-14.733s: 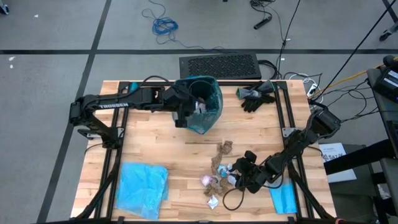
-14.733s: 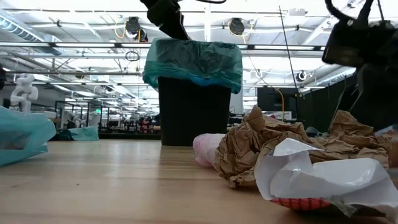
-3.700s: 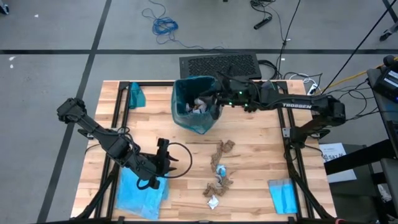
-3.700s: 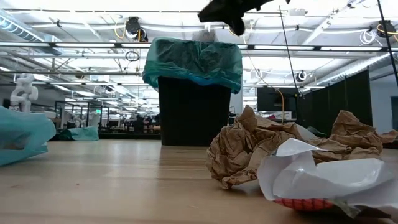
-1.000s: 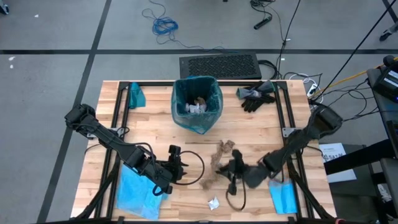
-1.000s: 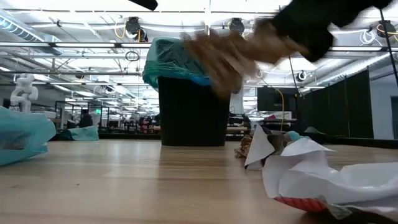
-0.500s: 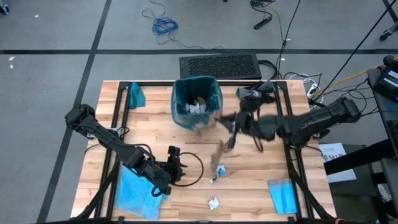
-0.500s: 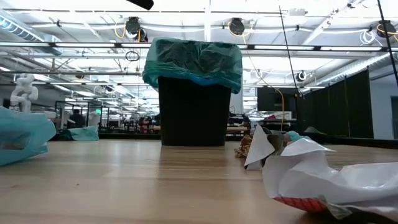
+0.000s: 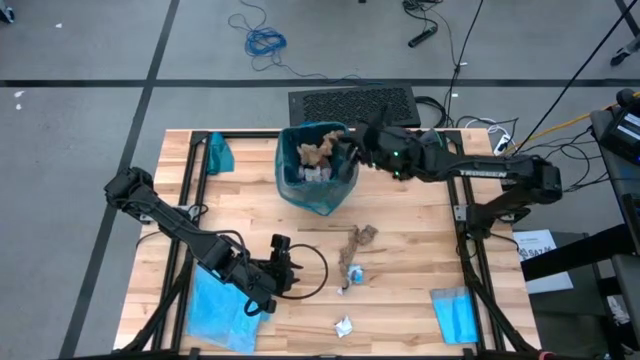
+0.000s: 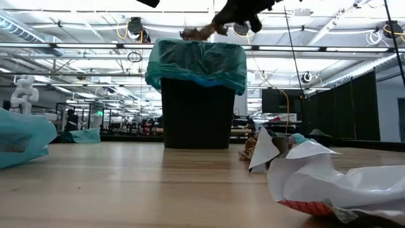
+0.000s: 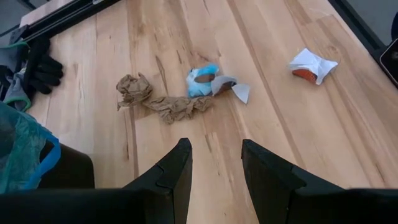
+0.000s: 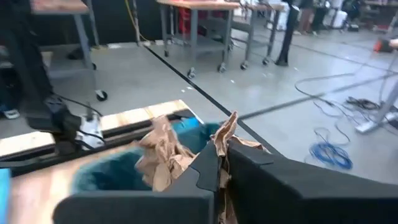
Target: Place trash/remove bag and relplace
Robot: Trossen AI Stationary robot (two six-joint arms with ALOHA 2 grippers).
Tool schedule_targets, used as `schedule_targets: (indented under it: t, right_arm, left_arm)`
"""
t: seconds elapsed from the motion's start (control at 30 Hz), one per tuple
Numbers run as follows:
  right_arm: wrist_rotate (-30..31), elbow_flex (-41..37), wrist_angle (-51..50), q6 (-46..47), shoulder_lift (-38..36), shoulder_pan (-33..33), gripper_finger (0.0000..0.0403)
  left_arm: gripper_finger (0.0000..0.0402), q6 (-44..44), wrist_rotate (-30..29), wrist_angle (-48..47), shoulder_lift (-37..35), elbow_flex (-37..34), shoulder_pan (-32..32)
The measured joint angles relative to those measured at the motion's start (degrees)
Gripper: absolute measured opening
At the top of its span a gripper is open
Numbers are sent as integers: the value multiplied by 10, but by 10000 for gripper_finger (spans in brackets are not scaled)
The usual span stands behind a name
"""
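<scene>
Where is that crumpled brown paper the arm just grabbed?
The brown paper wad is pinched in the right gripper, held over the open bin lined with the teal bag at the table's far side.

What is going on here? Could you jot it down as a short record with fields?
Right tool: shut on brown paper wad, above the bin
Left tool: open, empty, low over the table
Bin: black, lined with teal bag, scraps inside
Left on table: brown paper strip, blue-white wrapper, white wrapper
</scene>
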Motion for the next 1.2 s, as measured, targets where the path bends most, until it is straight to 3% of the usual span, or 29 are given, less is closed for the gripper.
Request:
schedule_targets:
  t: [0.27, 0.4, 0.6, 0.73, 0.9, 1.2]
  right_arm:
    - [-7, 0, 6, 0, 8, -1, 118]
    - [-74, 0, 13, -5, -13, 0, 156]
    - [-100, 0, -107, 3, -57, 30, 162]
    - [-96, 0, -185, 16, -76, 68, 151]
    - [-24, 0, -267, 37, -83, 142, 139]
    - [131, -23, -299, 89, -89, 281, 134]
  left_arm:
    - [136, 0, 0, -8, 0, 0, 4]
    - [136, -4, -11, -43, 0, 0, 5]
    - [136, -18, -37, -37, -35, -16, 3]
    - [136, -17, -36, 17, -77, -58, 3]
    - [136, -38, -25, 75, -143, -137, 3]
    - [136, -94, -39, 161, -306, -287, -8]
